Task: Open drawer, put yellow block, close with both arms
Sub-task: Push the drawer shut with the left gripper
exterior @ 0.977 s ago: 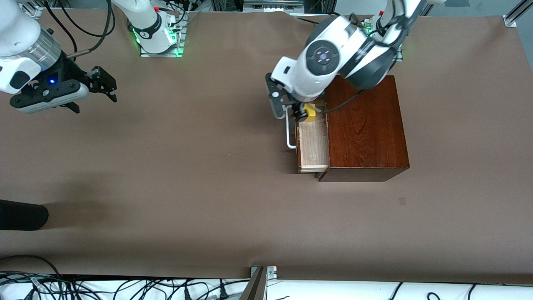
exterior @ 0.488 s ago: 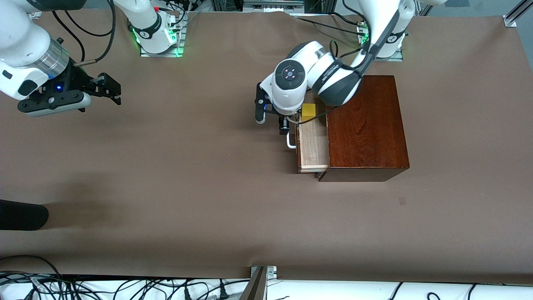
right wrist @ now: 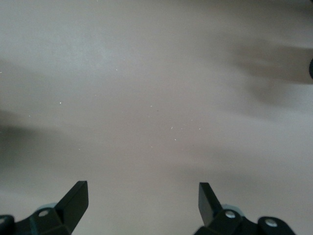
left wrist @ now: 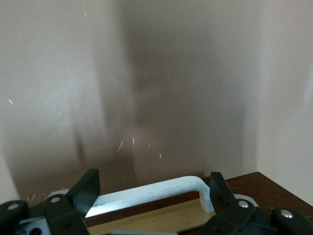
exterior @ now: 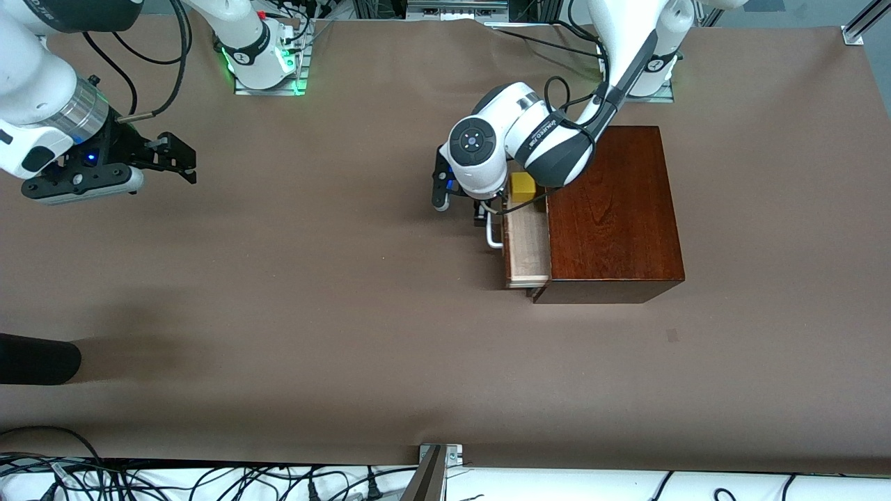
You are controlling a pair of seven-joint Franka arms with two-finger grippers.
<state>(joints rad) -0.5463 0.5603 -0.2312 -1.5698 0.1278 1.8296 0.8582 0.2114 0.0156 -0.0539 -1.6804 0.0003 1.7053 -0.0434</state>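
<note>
The mahogany box (exterior: pixel 612 209) stands toward the left arm's end of the table. Its drawer (exterior: pixel 527 243) is partly pulled out, pale tray showing. The yellow block (exterior: pixel 522 186) lies in the tray at the end farther from the front camera. My left gripper (exterior: pixel 482 212) is low in front of the drawer's front, open, its fingers either side of the white handle (exterior: pixel 493 235). The left wrist view shows the handle (left wrist: pixel 151 192) between the open left gripper (left wrist: pixel 152 188). My right gripper (exterior: pixel 177 158) is open and empty over bare table at the right arm's end; it also shows in the right wrist view (right wrist: pixel 142 196).
A dark rounded object (exterior: pixel 35 358) juts in at the right arm's end, near the front camera. Cables and a metal bracket (exterior: pixel 438 456) line the table's front edge. Brown table surface (exterior: pixel 313 278) spreads between the arms.
The left gripper moved down in front of the handle. The drawer has slid a little into the box. The right gripper barely shifted.
</note>
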